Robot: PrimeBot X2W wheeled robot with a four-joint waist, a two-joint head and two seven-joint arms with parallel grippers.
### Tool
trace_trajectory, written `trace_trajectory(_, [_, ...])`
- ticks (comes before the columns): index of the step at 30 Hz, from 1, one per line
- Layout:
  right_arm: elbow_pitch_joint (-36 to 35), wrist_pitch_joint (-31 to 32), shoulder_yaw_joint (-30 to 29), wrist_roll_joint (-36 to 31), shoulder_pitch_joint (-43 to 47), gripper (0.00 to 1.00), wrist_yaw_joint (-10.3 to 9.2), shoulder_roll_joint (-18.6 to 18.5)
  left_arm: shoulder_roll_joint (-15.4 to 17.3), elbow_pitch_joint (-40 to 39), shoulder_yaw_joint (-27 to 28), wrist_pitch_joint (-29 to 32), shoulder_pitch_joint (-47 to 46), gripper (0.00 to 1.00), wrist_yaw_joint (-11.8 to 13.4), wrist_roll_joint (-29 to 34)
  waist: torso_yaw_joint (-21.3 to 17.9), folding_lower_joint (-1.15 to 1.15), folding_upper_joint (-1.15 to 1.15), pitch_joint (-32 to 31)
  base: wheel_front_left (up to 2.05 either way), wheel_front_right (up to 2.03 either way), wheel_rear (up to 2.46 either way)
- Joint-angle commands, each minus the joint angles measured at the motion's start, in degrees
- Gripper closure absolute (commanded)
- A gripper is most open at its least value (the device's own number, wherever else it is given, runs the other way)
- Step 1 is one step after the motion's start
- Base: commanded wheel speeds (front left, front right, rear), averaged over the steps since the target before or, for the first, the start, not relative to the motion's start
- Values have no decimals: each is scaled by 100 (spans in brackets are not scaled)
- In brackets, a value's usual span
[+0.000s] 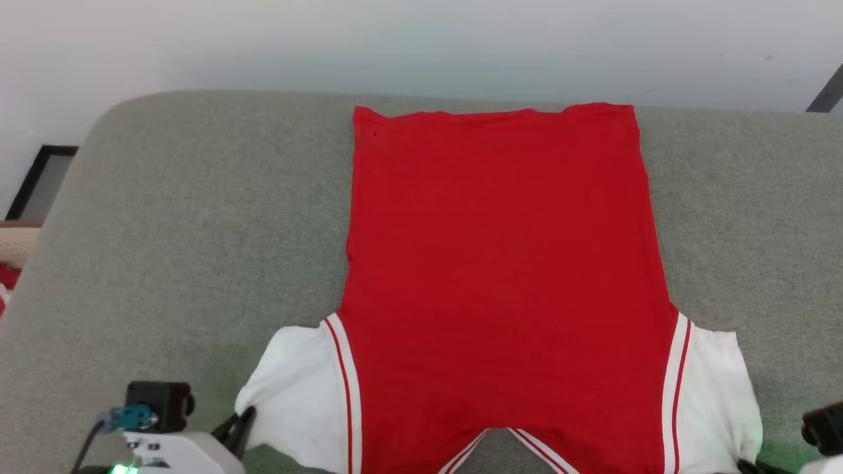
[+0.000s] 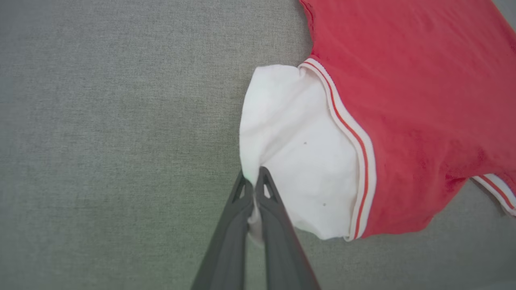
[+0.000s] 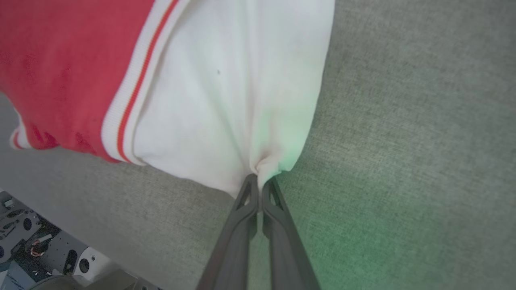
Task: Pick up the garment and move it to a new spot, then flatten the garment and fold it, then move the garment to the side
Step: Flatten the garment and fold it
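The shirt [image 1: 500,263] is laid flat on the grey cushion [image 1: 164,230]. Its 2 white sleeves [image 2: 294,153] are pinched by the left end effector [image 2: 254,177] and right end effector [image 3: 260,181], seemingly to pull it taut.

A grey-green woven fabric surface [image 1: 164,230] spreads across most of the head view, its far left corner rounded at the upper left of the frame. Beyond it, along the top, lies a plain pale background [image 1: 395,46]. At the left edge a dark-framed panel [image 1: 39,181] leans in, with a pale textured object [image 1: 14,247] just below it and a red scrap [image 1: 5,276] under that. A dark slanted bar [image 1: 826,95] cuts the upper right corner.
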Motion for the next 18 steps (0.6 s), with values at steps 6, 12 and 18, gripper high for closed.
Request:
trace_trajectory(6, [221,190,-21,-432,-355,0,-7,278,-258,236,-89,-87,-245,100,-175,109,-30,0,0,107,0,0,0])
trace_trajectory(12, [108,468,-68,-537,-423,0,-7,304,-424,371,-147,-173,-326,100,-246,150,-61,0,0,121,0,0,0])
trace_trajectory(18, [-665,978,-641,-366,-257,0,-6,293,-527,384,-172,-247,-355,100,-278,183,-26,0,0,200,0,0,0])
